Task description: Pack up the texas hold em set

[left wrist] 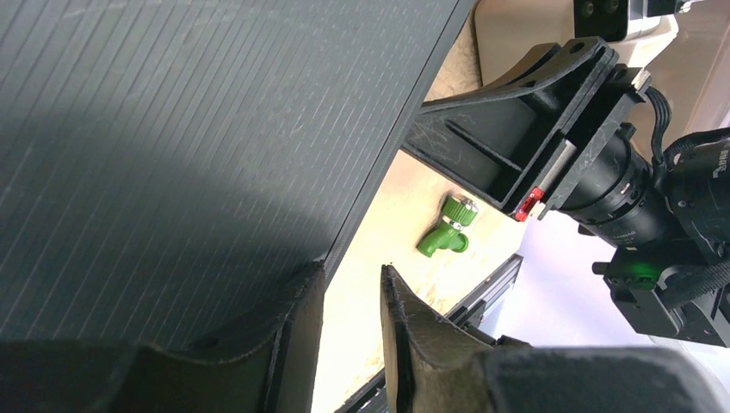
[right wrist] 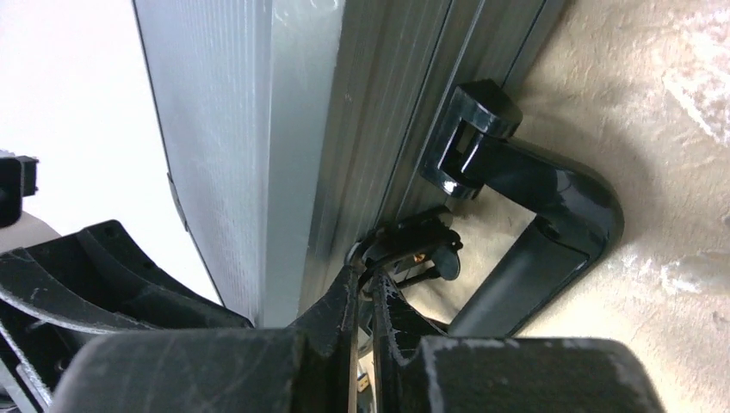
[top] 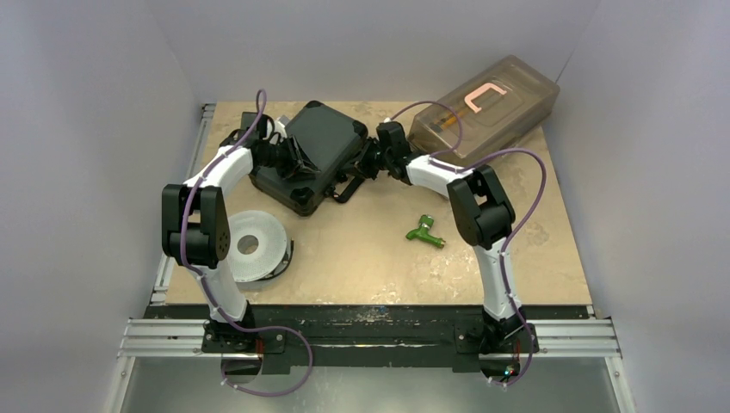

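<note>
I'm fastening the closed black case [top: 314,155], sitting just left of centre toward the back of the table [top: 361,258]: right gripper [right wrist: 366,265] closed tight at the latch [right wrist: 417,245] beside the handle [right wrist: 551,215], left gripper [left wrist: 353,280] bracing the lid with its jaws apart, so next I'm probably needing a firm push.

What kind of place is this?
Probably a robot lab: two robot arms bolted by a table, plain white walls around, plus a black case and green toy faucet.
</note>
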Tool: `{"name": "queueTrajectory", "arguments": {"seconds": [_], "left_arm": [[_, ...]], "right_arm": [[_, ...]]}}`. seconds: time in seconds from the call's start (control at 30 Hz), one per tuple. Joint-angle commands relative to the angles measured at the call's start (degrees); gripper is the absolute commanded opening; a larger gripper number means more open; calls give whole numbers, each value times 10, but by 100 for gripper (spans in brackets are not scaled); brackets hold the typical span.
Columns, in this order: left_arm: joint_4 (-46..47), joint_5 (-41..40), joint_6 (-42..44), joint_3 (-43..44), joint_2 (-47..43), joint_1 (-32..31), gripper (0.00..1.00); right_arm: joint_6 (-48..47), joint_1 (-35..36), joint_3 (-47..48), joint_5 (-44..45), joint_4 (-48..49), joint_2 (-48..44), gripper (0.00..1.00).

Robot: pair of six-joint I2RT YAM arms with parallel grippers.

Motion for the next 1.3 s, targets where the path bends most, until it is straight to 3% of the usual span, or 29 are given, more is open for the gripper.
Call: {"name": "queueTrajectory", "arguments": {"seconds": [0.0, 0.23, 0.43, 0.6, 0.73, 1.0, 1.27], "left_arm": [[-61, -24, 19, -28, 9, -13, 30], [-59, -21, 20, -29, 8, -13, 29], [-58, -21, 19, -28, 7, -13, 29], [-58, -20, 19, -29, 8, -13, 29], [-59, -23, 21, -29, 7, -13, 29], [-59, -23, 21, -27, 9, -13, 29], [-60, -26, 21, -28, 9, -13, 29]], "right_arm": [[36, 6, 46, -28, 134, 5, 6], [42, 6, 50, -24, 140, 14, 17], [-12, 8, 41, 4, 70, -12, 18], [-33, 9, 38, -3, 52, -12, 17], [-51, 9, 74, 13, 6, 2, 7], [-102, 13, 94, 47, -60, -17, 8], [-147, 14, 81, 65, -80, -57, 21]]}}
